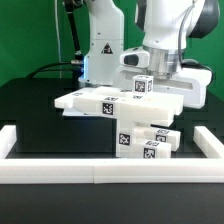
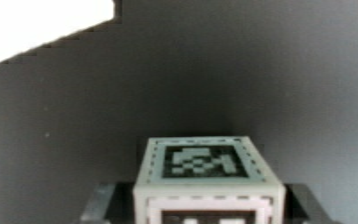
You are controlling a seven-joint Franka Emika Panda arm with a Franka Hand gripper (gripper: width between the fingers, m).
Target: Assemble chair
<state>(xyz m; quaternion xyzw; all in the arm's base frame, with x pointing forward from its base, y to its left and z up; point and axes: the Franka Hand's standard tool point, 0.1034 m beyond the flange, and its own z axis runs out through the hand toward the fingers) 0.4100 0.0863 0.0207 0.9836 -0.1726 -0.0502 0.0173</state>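
Overhead, arm upright, tool clamped on small cube.

One slab lies on an upright block. One tagged cube sits above it, and about three tagged blocks cluster in front, though their edges blur together. White rails border three sides; one arm shows.
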